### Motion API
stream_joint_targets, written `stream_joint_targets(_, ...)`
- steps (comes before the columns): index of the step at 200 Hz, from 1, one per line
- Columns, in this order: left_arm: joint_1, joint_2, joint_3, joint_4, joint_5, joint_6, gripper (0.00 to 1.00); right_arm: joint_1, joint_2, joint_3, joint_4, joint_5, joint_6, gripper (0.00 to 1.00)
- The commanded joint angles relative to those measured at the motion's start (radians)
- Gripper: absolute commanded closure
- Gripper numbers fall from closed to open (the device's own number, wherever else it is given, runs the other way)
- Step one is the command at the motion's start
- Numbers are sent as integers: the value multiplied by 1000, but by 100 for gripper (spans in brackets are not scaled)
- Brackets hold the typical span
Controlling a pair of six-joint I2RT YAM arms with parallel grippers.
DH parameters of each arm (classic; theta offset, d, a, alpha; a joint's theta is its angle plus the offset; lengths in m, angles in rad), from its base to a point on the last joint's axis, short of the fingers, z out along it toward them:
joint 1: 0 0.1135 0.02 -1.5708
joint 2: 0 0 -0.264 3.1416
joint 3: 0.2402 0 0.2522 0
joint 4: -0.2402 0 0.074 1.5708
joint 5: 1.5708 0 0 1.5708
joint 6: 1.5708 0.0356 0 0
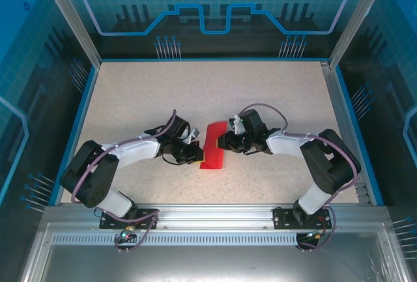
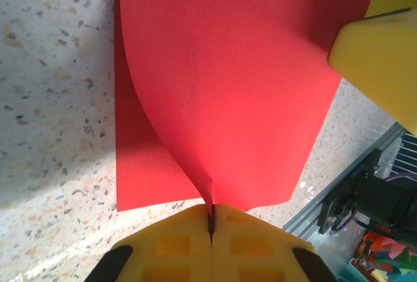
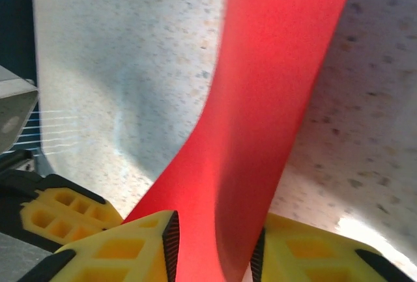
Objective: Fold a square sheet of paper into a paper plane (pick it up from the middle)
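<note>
Paper (image 1: 214, 148) mid-table (image 1: 195, 93), a gripper at each side
Left gripper (image 2: 210, 215), at the paper's near left, is clamped on its lifted edge, which curls up over a flat red layer; right gripper (image 3: 215, 246), at the paper's far right, has its jaws apart around it

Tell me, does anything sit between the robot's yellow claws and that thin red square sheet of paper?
Nothing visible does. The left gripper is pinched shut directly on the edge of the thin red sheet of paper, and the sheet runs between the parted jaws of the right gripper.
</note>
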Motion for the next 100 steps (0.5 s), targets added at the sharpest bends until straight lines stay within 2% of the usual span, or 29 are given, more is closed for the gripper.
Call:
stream_joint_targets(1, -19, 33, 44, 25, -12, -5, 100, -30, 3, 30, -146, 26, -87, 63)
stream_joint_targets(23, -36, 59, 61, 36, -16, -11, 100, -43, -7, 46, -217, 54, -123, 61)
stream_joint_targets(56, -53, 93, 80, 39, -14, -18, 100, -45, -35, 93, -390, 168, -193, 58)
stream_joint_targets(82, -62, 111, 97, 30, -14, -14, 100, -55, -62, 89, -430, 204, -207, 51)
stream_joint_targets(100, -66, 119, 103, 28, -13, -14, 100, -71, -81, 77, -432, 211, -207, 50)
